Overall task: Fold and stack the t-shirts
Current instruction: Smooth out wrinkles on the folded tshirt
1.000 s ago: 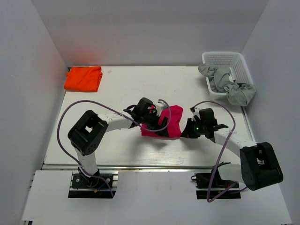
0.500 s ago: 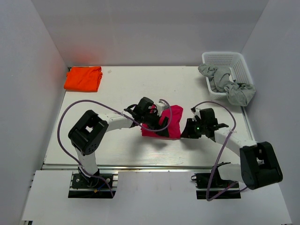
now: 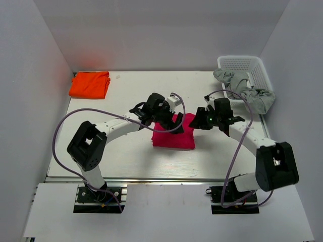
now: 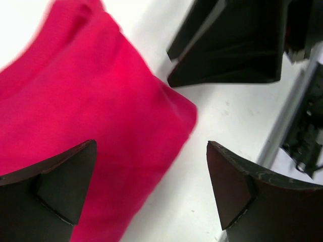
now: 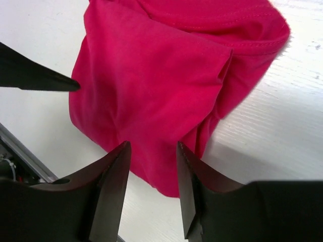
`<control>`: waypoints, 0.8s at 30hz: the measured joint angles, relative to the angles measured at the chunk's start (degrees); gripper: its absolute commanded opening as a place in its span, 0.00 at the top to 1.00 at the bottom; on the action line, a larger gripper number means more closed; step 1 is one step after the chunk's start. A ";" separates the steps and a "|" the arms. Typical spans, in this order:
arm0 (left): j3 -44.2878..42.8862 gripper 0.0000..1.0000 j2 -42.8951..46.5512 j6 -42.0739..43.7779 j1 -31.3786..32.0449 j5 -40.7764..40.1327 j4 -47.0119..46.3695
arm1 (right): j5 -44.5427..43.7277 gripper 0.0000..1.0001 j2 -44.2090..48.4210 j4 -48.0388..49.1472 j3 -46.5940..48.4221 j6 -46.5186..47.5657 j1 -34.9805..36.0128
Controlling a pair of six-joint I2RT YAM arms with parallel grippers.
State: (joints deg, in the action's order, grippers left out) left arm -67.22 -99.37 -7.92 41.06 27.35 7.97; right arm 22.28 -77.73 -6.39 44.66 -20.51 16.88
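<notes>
While folded, magenta t-shirt on table.

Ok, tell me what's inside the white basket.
Grey cloth, bunched up and spilling over the near rim of the basket. The cloth covers most of the basket's floor, so whether anything lies beneath it cannot be seen.

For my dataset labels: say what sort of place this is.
Probably a robot lab test cell: plain white walls box in a white table holding a folded magenta-red t-shirt and a white plastic basket of grey cloth.
</notes>
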 measured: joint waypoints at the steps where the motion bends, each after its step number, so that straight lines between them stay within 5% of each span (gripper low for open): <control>1: -0.57 0.01 -0.17 0.20 -0.13 -0.83 0.33 | 0.39 0.54 -1.66 0.24 0.59 -0.13 0.00; 12: 1.68 0.01 -3.85 0.55 -3.98 -9.38 -2.58 | 16.68 0.55 -10.40 10.99 1.29 -1.79 -0.02; 24: 4.55 0.01 -11.43 2.58 -9.16 -4.81 -14.97 | 21.38 0.58 -27.41 20.61 0.94 -7.21 -7.06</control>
State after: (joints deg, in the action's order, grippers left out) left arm -62.67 -110.80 -5.34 31.90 22.55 -7.01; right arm 43.66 -105.14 14.22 45.60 -27.73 9.82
